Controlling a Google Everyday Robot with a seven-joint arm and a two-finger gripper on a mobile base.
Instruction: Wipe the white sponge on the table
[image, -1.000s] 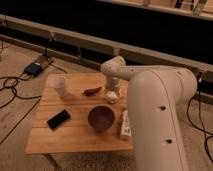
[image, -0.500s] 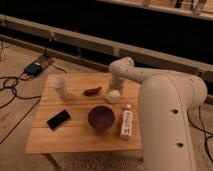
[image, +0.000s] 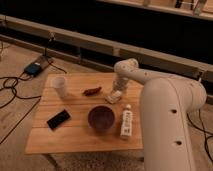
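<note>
The white sponge (image: 113, 96) lies on the light-brown slatted table (image: 70, 135), at the back right of the top. My gripper (image: 118, 90) points down right over the sponge, at its far edge, and seems to touch it. My white arm (image: 165, 115) reaches in from the right and covers the table's right edge.
A purple bowl (image: 101, 118) sits in front of the sponge. A long white tube (image: 126, 122) lies to the bowl's right. A small reddish-brown object (image: 92, 91) lies left of the sponge. A white cup (image: 59, 86) stands back left. A black phone-like slab (image: 58, 119) lies front left. Cables (image: 15, 85) run on the floor.
My arm has drawn back to the right and uncovered the white tube. The gripper has shifted right along the table's back part.
</note>
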